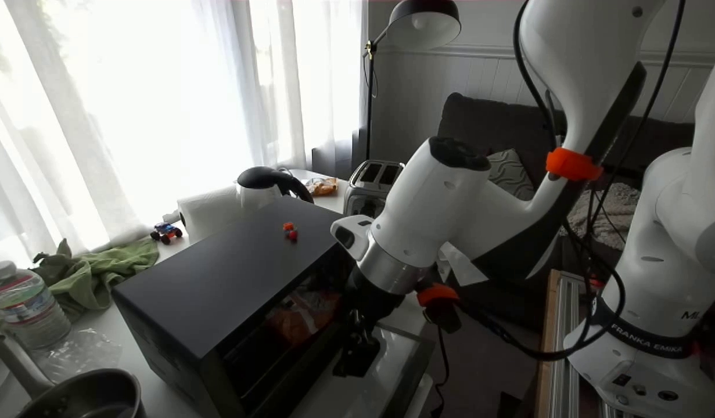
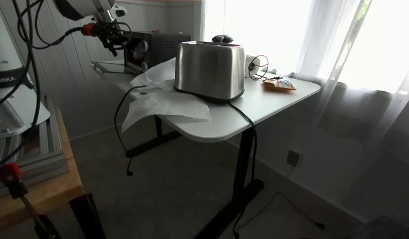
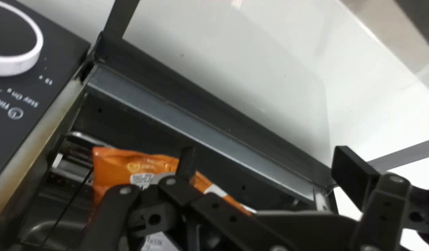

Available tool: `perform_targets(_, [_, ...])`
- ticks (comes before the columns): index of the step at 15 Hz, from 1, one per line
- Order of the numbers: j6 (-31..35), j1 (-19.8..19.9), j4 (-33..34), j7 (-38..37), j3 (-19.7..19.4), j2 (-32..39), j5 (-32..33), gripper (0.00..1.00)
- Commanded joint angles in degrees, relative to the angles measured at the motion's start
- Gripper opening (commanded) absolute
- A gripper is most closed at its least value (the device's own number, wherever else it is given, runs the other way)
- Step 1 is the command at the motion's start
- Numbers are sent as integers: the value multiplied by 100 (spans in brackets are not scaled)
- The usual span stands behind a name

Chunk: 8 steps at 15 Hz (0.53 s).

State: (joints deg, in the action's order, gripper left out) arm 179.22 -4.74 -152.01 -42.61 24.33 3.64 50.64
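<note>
**Black two-finger gripper [image 3: 270, 165] at the front of a black box-shaped toaster oven [image 1: 235, 267]**

Gripper state: the fingers [image 3: 353, 176] are set wide apart, with nothing held between them.

Location: a glossy orange film bag with white patches [image 3: 120, 165] lies inside the oven cavity, left of centre and low in the wrist view.

Relation to gripper: in the wrist view, the bag lies toward the lower left, partly hidden behind the finger on the left of the frame. Contact with that finger cannot be confirmed. In an exterior view, the bag [image 1: 304, 318] appears to the left of the gripper and slightly higher in the frame. Its visible upper edge slopes down to the right, roughly parallel to the hinge line of the dark-framed glass door [image 3: 242, 80], which is folded down across the upper right. The full long axis cannot be determined, since the gripper covers the lower part.

Markings:
- Black control panel [image 3: 12, 136], left edge of the wrist view: "Stay On", "15" and "Time" (cut off) beside a clock symbol, all inverted, near a white-ringed black knob [image 3: 10, 33].
- Bag: a small yellow heart outline and a white label; fine print not legible.
- White robot base [image 1: 642, 371], lower right of an exterior view: "FRANKA EMIKA".
- Clear plastic water bottle [image 1: 29, 307], lower left: label wording too small to read.
</note>
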Motion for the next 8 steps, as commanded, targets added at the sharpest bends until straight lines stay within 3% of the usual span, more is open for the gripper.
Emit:
perform_targets(1, [-285, 49, -336, 517, 458, -138, -1072, 100])
perform_targets(8, [-1200, -84, -472, 1471, 1065, -822, -3128, 100])
